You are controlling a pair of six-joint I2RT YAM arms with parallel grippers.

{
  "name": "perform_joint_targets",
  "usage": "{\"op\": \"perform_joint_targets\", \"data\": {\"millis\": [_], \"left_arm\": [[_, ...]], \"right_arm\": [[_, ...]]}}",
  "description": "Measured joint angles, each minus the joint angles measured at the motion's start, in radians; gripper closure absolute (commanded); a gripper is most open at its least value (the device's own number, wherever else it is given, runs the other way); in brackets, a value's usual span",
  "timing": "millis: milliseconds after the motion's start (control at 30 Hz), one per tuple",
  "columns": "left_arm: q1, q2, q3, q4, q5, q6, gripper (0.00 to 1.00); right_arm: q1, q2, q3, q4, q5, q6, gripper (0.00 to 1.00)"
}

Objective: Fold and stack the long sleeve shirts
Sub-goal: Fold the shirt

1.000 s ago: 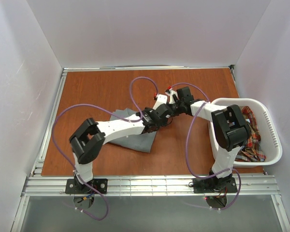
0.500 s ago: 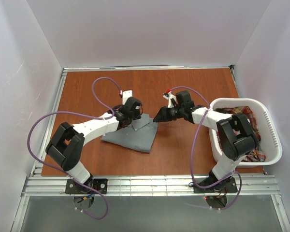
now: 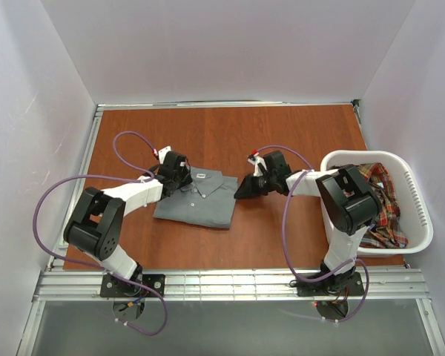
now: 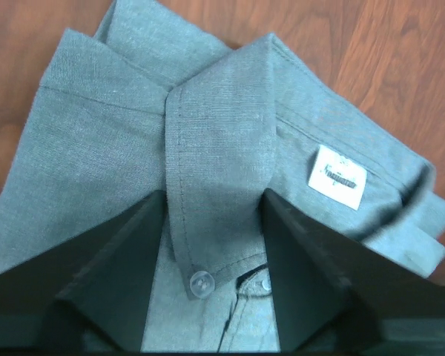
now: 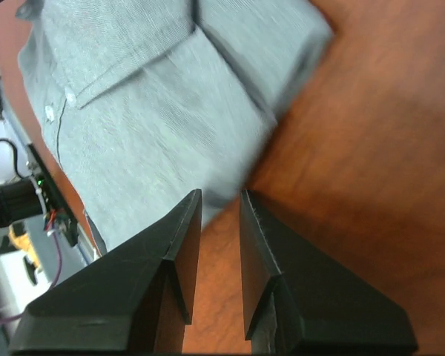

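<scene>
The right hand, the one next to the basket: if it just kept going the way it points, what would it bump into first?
Most likely the grey shirt. The right hand points left at the shirt's right edge, fingers nearly closed and holding nothing. Its wrist view shows the cloth just ahead of the fingertips, though how high it rides above the table is unclear.

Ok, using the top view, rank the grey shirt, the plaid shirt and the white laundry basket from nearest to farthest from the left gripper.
1. Grey shirt: right under the left gripper, folded at table centre.
2. Laundry basket: far right.
3. Plaid shirt: inside the basket; too close to separate from it.
</scene>
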Motion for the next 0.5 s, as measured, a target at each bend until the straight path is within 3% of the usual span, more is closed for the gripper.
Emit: {"op": "perform_joint_targets", "data": {"millis": [200,367,500], "left_arm": [[0.025,-0.183,-0.022,-0.067,0.027,-0.025,0.35],[0.024,-0.412,-0.12,-0.09,0.031,-0.086,0.39],[0.024,-0.473,-0.259,-0.108,0.026,-0.149,0.46]], "right_arm": [[0.021,-0.149,-0.027,-0.043,0.042,-0.013,0.77],[0.151,-0.261,-0.039,-0.035,0.044,0.004,0.77],[0.254,-0.253,-0.087,-0.003,0.044,0.036,0.77]]}}
